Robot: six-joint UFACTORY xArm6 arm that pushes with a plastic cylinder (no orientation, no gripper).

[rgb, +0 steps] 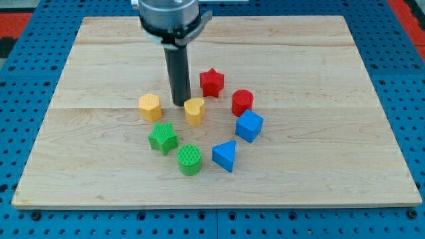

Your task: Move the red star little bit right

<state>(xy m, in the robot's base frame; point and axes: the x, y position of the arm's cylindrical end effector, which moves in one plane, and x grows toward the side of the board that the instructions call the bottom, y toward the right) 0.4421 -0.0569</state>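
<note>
The red star (212, 81) lies on the wooden board a little above the middle. My tip (180, 103) rests on the board to the star's lower left, about a block's width away, not touching it. The tip stands just left of and above the yellow heart (194, 111) and right of the yellow hexagon (150, 107). The rod rises straight up to the arm's head at the view's top.
A red cylinder (242, 102) lies right of and below the star. A blue cube (249, 126), a blue triangle (225, 156), a green cylinder (189, 160) and a green star (163, 138) form a ring below. The board (332, 172) sits on blue pegboard.
</note>
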